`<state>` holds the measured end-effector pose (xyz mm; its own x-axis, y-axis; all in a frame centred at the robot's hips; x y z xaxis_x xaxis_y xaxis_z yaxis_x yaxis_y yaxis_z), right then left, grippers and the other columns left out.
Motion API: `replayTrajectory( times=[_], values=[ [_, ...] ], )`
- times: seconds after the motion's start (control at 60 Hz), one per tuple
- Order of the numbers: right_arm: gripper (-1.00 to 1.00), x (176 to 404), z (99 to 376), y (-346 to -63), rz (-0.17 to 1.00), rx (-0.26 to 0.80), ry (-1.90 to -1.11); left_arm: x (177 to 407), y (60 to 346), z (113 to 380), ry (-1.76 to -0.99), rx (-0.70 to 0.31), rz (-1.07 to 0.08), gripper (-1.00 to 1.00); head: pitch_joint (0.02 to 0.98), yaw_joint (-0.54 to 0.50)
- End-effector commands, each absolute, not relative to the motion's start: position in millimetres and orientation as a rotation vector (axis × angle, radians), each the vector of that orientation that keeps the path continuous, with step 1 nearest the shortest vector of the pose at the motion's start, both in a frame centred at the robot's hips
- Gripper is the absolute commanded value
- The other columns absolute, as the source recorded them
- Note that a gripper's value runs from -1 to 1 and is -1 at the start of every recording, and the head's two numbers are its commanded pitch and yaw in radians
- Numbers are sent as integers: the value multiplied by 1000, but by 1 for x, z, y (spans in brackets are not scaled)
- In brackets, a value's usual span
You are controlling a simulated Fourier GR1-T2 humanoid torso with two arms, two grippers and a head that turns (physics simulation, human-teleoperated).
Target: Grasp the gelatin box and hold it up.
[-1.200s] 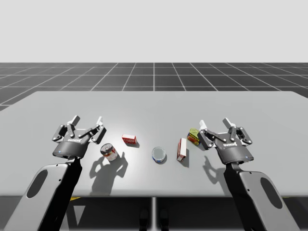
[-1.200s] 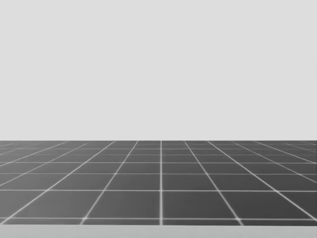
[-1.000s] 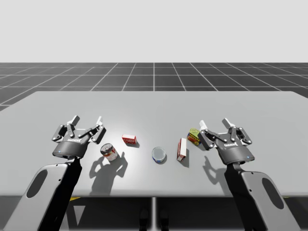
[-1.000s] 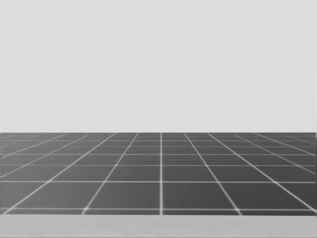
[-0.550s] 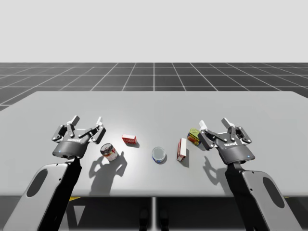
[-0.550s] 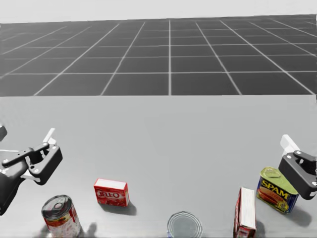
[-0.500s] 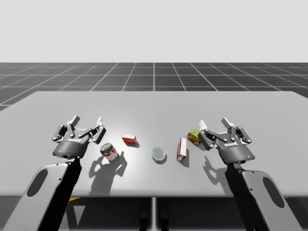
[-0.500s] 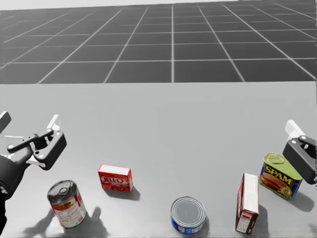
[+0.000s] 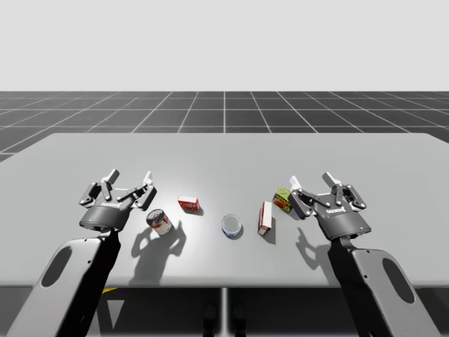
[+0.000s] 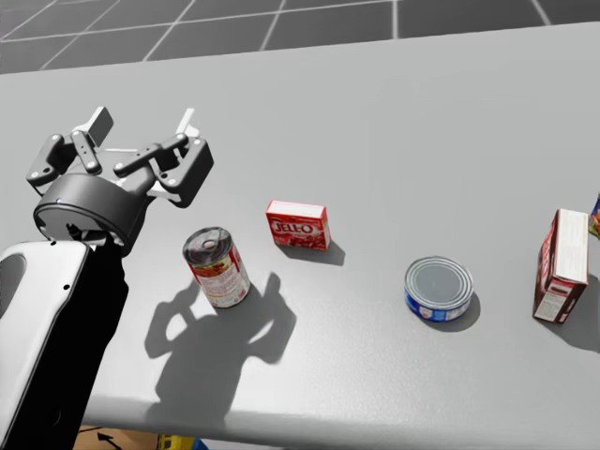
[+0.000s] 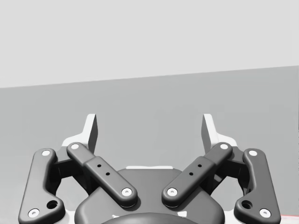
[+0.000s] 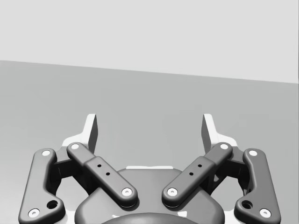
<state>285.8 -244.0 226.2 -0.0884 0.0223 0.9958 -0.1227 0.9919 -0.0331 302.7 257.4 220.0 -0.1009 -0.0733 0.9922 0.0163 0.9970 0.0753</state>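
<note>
The gelatin box is a small red box standing on its edge on the grey table, left of the middle. In the head view the gelatin box lies a short way right of my left gripper. My left gripper hovers open above the table, apart from the box, with nothing between its fingers. In the left wrist view my left gripper has only bare table ahead of it. My right gripper is open near the right-hand objects, and in its own wrist view the right gripper holds nothing.
A red-labelled can stands just to the right of my left gripper. A blue can stands mid-table. A tall red and white box stands to its right. A blue and yellow tin sits by my right gripper. The table's front edge is close.
My head has turned down and to the left, from the floor grid to the table. My left gripper has shifted slightly right. The objects have not moved.
</note>
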Motion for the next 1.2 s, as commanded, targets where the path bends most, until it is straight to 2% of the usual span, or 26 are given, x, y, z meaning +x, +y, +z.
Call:
replayTrajectory(
  times=[0.017,0.083,0.15,0.2,0.3,0.45,0.483,0.533,0.6,0.717,0.933,1.2],
  values=[
    [-1000,286,225,-243,123,70,-1653,297,249,226,-1654,42,-43,-1000,811,220],
    [-1000,286,225,-243,123,66,-1653,291,242,230,-1645,-2,-27,-1000,807,223],
    [-1000,286,224,-243,124,59,-1653,281,234,235,-1630,29,-2,-1000,800,226],
    [-1000,286,224,-243,126,56,-1653,271,229,238,-1575,17,11,-1000,797,226],
    [-1000,286,224,-243,127,53,-1652,251,220,240,-1519,9,39,-1000,795,227],
    [-1000,286,223,-242,127,48,-1652,219,204,232,-1463,-36,33,-1000,795,233],
    [-1000,286,223,-242,128,45,-1652,208,198,230,-1441,-59,60,-1000,794,236],
    [-1000,286,223,-242,130,34,-1653,197,191,226,-1418,-51,65,-1000,793,238],
    [-1000,286,223,-242,129,33,-1653,188,185,223,-1398,-75,112,-1000,793,237],
    [-1000,286,223,-243,125,30,-1655,170,172,214,-1379,-90,119,-1000,794,240],
    [-1000,287,222,-243,129,18,-1658,157,152,189,-1316,-137,130,-1000,795,240],
    [-1000,287,221,-243,129,10,-1665,169,138,164,-1275,-180,107,-1000,795,242]
  ],
)
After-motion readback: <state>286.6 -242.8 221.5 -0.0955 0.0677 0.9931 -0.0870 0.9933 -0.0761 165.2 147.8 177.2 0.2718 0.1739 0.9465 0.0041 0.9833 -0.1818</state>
